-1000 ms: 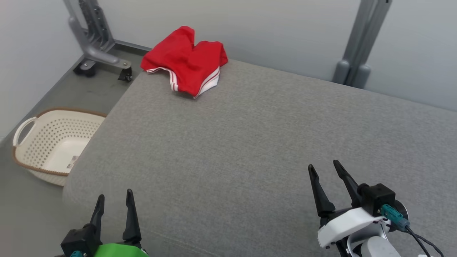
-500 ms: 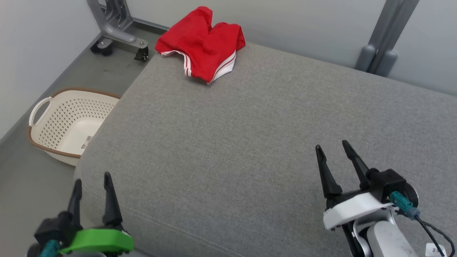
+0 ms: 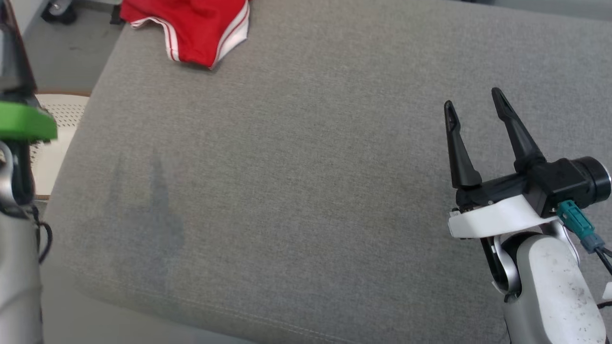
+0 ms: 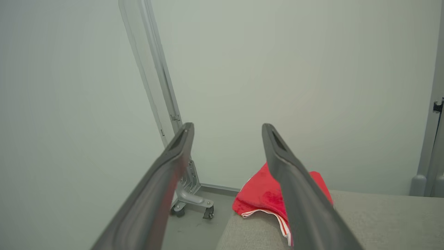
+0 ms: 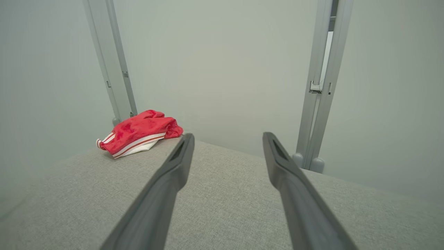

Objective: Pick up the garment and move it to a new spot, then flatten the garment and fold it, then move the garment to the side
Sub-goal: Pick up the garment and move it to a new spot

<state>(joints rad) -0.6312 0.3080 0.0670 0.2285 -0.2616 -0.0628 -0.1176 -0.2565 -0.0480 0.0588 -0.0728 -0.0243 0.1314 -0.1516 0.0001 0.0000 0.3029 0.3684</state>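
Head view: the red garment (image 3: 191, 26) lies bunched at the far left corner of the grey cushion (image 3: 306, 191). The right end effector (image 3: 473, 98) hovers over its right half, fingers apart.
Left wrist view: the left end effector (image 4: 227, 126) is spread and empty, with the garment beyond it.
Right wrist view: the fingers are parted above the cushion, well apart from the garment.

Arms, pair: right gripper (image 3: 473, 97) with long tapered black fingers (image 3: 459, 148), white bracket (image 3: 497, 220), teal connector (image 3: 576, 223), speckled pale forearm (image 3: 550, 286); left gripper (image 4: 227, 126) with green bracket (image 3: 24, 126).
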